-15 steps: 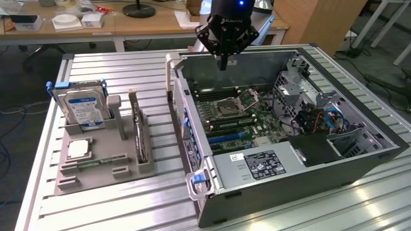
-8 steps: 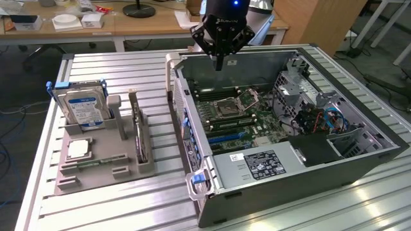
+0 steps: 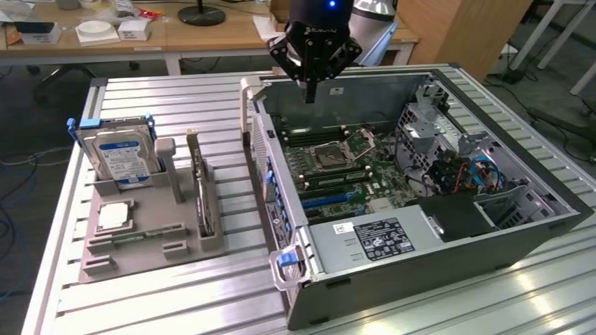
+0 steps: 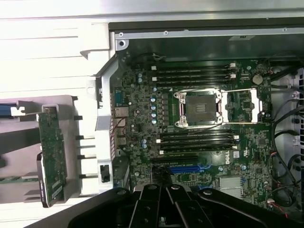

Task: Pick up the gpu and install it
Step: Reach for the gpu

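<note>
Claw (image 3: 310,96): black, two-fingered, metal; the fingers are pressed together and nothing is held between them.
Claw position: held above the inside of the open dark-grey metal computer case (image 3: 373,91), over the green motherboard (image 4: 190,118).
Gpu (image 3: 199,188): flat rectangular green circuit-board card, stood on its long edge in a slot of the grey plastic holder tray (image 3: 139,255), outside the case and apart from the claw.
Bearing: from the claw, the gpu lies toward the exterior view's left and nearer that camera, just beyond the case's side wall.
Long axis: the card's length runs roughly parallel to that side wall, far to near in the exterior view.
Neighbour: a silver hard drive with a blue-white label (image 3: 116,155) stands in the same tray, further to the exterior view's left.
Hidden: the card's lower edge is sunk in the slot; its fan face and bracket end cannot be made out.
Cut off: in the wrist view the card (image 4: 51,152) is seen flat-on.
</note>
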You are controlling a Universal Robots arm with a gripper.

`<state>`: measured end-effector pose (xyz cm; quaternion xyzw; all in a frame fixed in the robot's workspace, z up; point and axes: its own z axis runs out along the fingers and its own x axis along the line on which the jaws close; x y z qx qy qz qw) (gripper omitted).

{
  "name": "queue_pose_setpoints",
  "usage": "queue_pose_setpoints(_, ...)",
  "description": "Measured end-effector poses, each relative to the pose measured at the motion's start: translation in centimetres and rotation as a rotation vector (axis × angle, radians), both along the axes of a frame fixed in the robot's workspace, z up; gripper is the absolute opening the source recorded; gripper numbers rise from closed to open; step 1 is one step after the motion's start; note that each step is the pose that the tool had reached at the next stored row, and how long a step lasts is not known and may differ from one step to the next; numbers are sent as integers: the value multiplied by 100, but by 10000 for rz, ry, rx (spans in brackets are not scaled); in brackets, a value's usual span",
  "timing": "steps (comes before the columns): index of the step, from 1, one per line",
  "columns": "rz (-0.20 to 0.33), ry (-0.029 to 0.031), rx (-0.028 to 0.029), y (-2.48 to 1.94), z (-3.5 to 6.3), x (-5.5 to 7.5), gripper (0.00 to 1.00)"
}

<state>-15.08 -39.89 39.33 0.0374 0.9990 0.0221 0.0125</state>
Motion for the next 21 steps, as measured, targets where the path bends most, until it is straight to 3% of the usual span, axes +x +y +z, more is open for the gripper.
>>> queue_pose_setpoints(21,0,0,0,0,-3,-407,10)
